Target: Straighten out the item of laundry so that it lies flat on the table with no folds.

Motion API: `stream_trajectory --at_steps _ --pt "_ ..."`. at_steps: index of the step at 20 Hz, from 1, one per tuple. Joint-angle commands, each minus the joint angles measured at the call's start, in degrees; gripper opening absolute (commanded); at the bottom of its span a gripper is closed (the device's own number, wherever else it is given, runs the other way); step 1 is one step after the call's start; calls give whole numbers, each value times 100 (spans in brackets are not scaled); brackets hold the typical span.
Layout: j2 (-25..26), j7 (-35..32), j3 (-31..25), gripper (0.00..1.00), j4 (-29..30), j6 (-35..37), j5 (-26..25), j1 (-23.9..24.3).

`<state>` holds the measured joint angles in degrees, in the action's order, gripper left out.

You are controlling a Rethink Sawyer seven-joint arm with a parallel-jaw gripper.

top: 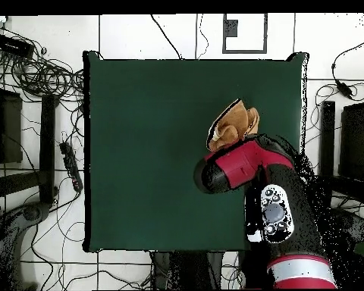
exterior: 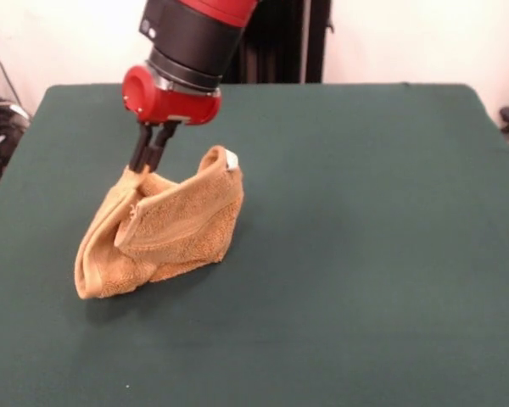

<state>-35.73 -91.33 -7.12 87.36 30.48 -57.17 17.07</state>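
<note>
The orange-tan towel (exterior: 161,229) is bunched and folded on the dark green table (exterior: 365,254), left of centre in the front view. One corner is lifted up. A small white label (exterior: 232,158) shows at its upper right tip. My gripper (exterior: 147,167) comes down from above and is shut on the towel's raised upper left corner. In the overhead view the towel (top: 232,125) shows as a crumpled lump at the table's right side (top: 139,151), partly under the red arm (top: 242,167), which hides the gripper.
Cables and dark equipment (top: 41,83) lie on the floor beside the table's edges. The robot's pedestal column (exterior: 280,42) stands behind the table's far edge.
</note>
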Motion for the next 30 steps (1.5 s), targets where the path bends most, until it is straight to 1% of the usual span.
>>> stream_trajectory --at_steps 1,9,14,17,23,28,30 --pt "120 1279 -770 0 571 -227 -239 -25" --pt "15 1353 -803 0 613 -102 -168 -24" --pt "-154 1589 -858 0 660 44 -93 51" --pt "-211 1735 -854 0 634 128 -139 74" --pt "-37 1862 -747 0 352 233 -419 7" --pt "113 1711 -460 0 120 422 -852 -283" --pt "109 1715 -439 0 86 492 -915 -309"
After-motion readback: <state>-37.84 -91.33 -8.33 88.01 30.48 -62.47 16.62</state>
